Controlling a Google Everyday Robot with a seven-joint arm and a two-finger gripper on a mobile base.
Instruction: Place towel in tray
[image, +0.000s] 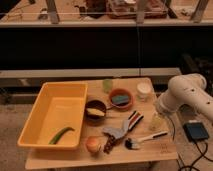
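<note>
The yellow tray (56, 114) stands on the left half of the wooden table (150, 152). A green pod-shaped item (61, 135) lies in its near part. A grey crumpled piece (115, 132), which looks like the towel, lies on the table in front of the bowls, right of the tray. My white arm (187, 95) reaches in from the right. My gripper (156, 121) hangs high over the table's right edge, well to the right of the grey piece and far from the tray. It is open and holds nothing.
A dark bowl (95, 109) with a pale item, an orange bowl (120, 98) with a blue item, a green cup (107, 85) and a white cup (143, 90) stand mid-table. An orange fruit (93, 144), a brush (142, 140) and markers (134, 120) lie at the front. A dark box (195, 132) sits off the table's right.
</note>
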